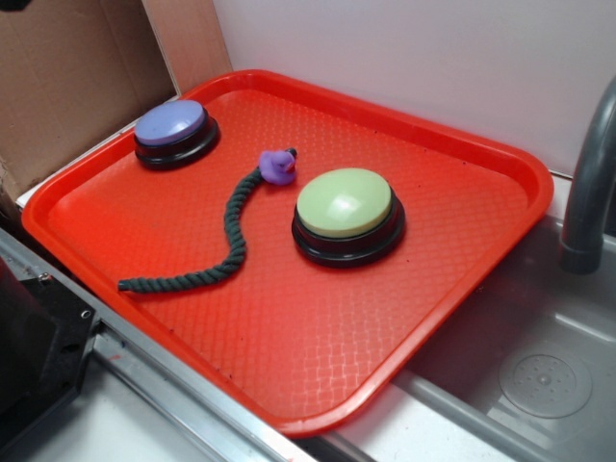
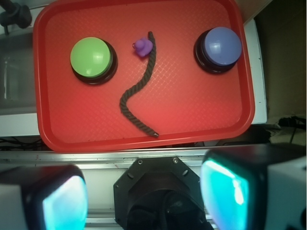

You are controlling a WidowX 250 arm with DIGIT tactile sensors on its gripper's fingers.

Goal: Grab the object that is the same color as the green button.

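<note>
A long dark green twisted rope (image 1: 231, 231) (image 2: 137, 91) lies in a wavy line on the red tray (image 1: 318, 356) (image 2: 201, 120), with a small purple toy duck against its far end. The green button (image 1: 345, 205) (image 2: 91, 56), a pale green dome on a black base, stands just right of the duck in the exterior view. In the wrist view my gripper (image 2: 146, 196) hangs high above the tray's near edge, open, its two pads (image 2: 225, 191) wide apart with nothing between them. It does not show in the exterior view.
A purple dome button (image 1: 173, 125) (image 2: 219, 46) on a black base sits in the tray's far left corner. A metal sink (image 1: 539, 375) with a grey faucet (image 1: 587, 192) lies to the right. Cardboard (image 1: 67, 77) stands behind. The black robot base (image 2: 158, 191) is below the gripper.
</note>
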